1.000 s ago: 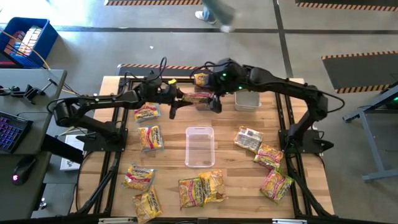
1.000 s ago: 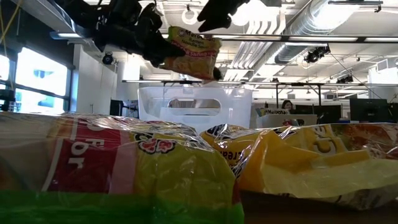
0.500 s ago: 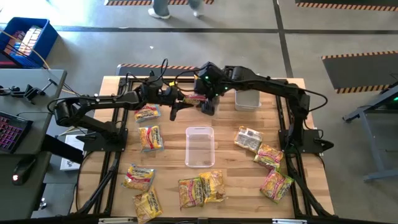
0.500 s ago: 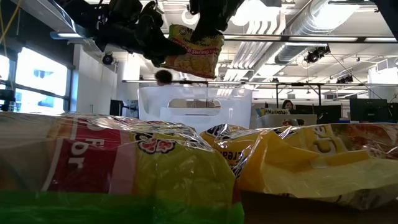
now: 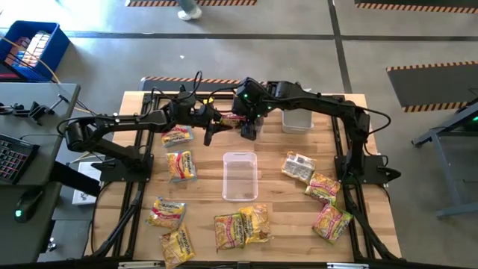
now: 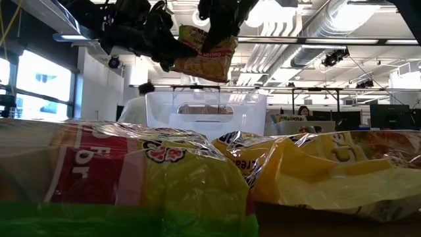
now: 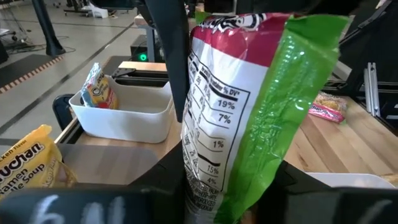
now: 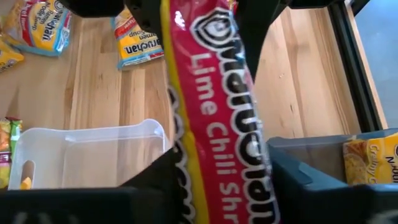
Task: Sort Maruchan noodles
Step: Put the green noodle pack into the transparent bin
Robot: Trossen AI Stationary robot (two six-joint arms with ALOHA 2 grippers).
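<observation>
A red-and-green Maruchan packet hangs in the air over the table's far middle, between my two grippers. In the low view the packet is well above the clear bin. My left gripper reaches in from the left and is shut on it. My right gripper comes from the right and above, with its fingers against the packet's other end. Several more packets, mostly yellow, lie flat on the table, such as one at the left and one at the right. My left gripper pinches the packet's left end between its two fingers, coming level from the table's left. The packet is lifted clear and reaches away from the fingers toward the right arm. My right gripper has its two fingers on either side of the packet's right end, coming from above and pointing down. The packet runs lengthwise between the fingers, clear of the table.
An empty clear bin stands at the table's middle. A second bin at the far right holds a yellow packet. A person walks past beyond the far edge. Bare wood lies between the middle bin and the packets on either side.
My right gripper has moved toward the table's left and down onto the packet held by my left gripper, and its fingers now stand around the packet's right end. The packet and my left gripper have stayed in place.
</observation>
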